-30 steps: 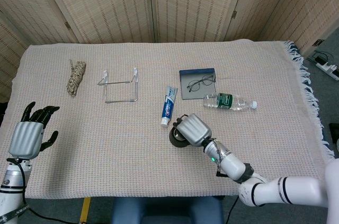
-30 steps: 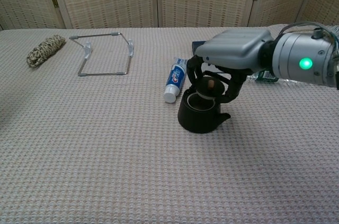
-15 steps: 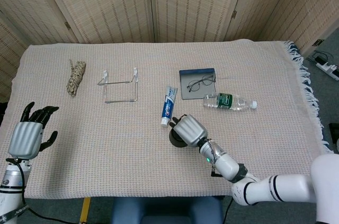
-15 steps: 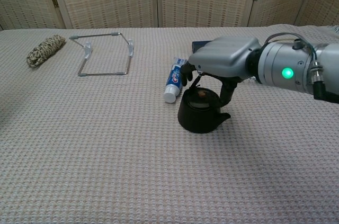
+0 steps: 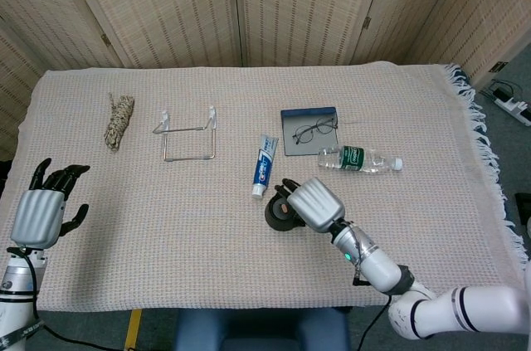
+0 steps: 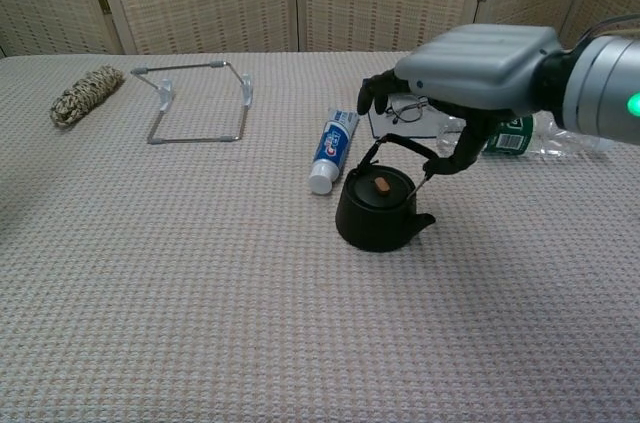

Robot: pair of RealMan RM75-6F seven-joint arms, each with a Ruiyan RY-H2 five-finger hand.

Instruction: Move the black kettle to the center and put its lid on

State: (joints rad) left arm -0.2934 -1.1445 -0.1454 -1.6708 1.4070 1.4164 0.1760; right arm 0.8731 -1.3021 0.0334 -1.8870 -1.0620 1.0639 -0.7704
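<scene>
The black kettle (image 6: pixel 377 213) stands near the table's middle, its spout to the right in the chest view. Its lid (image 6: pixel 381 185), with a small brown knob, sits on the opening, and the wire handle (image 6: pixel 399 142) stands upright. My right hand (image 6: pixel 470 83) hovers just above and to the right of the kettle, fingers apart, holding nothing; its dark fingertips (image 6: pixel 456 160) hang close to the handle's right end. In the head view the right hand (image 5: pixel 315 202) hides part of the kettle (image 5: pixel 279 213). My left hand (image 5: pixel 40 212) hovers open at the table's left edge.
A toothpaste tube (image 6: pixel 332 149) lies just left of and behind the kettle. Glasses on a blue case (image 5: pixel 309 130) and a water bottle (image 5: pixel 359 158) lie behind it. A wire stand (image 5: pixel 189 134) and a rope bundle (image 5: pixel 119 119) sit at the back left.
My right hand has let go of the lid, which now sits on the kettle, and has risen up and to the right. The left hand has barely moved.
</scene>
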